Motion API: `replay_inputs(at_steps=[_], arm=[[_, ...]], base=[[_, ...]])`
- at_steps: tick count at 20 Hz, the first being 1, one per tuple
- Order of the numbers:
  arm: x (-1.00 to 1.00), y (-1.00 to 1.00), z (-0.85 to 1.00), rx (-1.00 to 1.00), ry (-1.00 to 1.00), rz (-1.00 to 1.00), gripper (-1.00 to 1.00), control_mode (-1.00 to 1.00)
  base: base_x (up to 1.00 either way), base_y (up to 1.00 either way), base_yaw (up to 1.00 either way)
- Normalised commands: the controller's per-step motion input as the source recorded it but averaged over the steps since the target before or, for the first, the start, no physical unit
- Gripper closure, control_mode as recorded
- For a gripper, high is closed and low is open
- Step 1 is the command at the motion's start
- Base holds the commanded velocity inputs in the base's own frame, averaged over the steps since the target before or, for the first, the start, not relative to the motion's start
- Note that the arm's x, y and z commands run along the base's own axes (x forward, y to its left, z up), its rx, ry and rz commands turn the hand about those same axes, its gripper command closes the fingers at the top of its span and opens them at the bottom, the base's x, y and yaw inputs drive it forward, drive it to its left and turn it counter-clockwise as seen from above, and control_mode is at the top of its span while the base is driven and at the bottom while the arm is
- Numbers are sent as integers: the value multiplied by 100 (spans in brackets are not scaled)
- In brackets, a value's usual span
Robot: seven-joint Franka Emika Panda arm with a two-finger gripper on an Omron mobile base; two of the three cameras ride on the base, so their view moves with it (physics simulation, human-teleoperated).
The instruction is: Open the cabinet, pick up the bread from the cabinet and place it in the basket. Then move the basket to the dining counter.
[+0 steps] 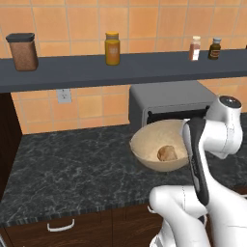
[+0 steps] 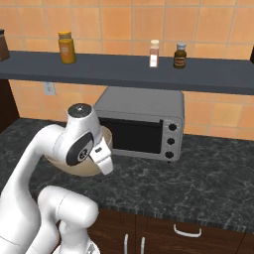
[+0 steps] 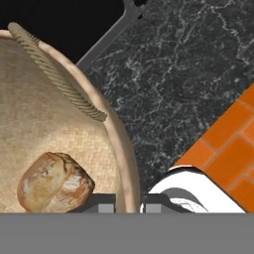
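Black marbled counter (image 1: 72, 169): we see it run under everything, with dark brown cabinet fronts and pale handles below its front edge.
Tiled wall (image 1: 87, 24): orange-tan tiles rise behind the counter, with a white outlet low on the left in the left base view.
Shelf (image 1: 96, 70): a dark grey board runs across the wall above the counter.
Toaster oven (image 2: 141, 121): a grey box with a dark glass door and three knobs, set at the back of the counter beneath the shelf, just behind the basket.
Arm (image 1: 212, 140): our white arm bends over the near right side of the basket in the left base view and hides much of the basket in the right base view.
Basket (image 1: 152, 144): the tan bowl sits on the black counter in front of the toaster oven; the hand view shows its woven inside and a rope handle lying over its rim.
Bread (image 1: 167, 153): the golden-brown bun lies inside the basket, on its floor.
Gripper (image 3: 129, 204): in the hand view we see one fingertip inside the basket rim and one outside it, straddling the wall; whether they pinch it we cannot tell.
Shelf jars: a brown canister (image 1: 22, 51), an orange-yellow jar (image 1: 112, 48) and two small bottles (image 1: 195, 48) (image 1: 214, 48) stand apart along the shelf.
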Motion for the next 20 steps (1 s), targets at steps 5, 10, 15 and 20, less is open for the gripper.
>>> replay_inputs(at_steps=[5, 10, 15, 20], arm=[[-14, -2, 2, 21, -5, -2, 100, -100], [0, 0, 0, 2, 0, -2, 100, -100], [-1, 0, 0, 0, 0, 0, 100, -100], [-8, 0, 0, 0, -1, 0, 100, 100]], base=[[0, 0, 0], [0, 0, 0], [0, 0, 0], [-64, -2, -9]])
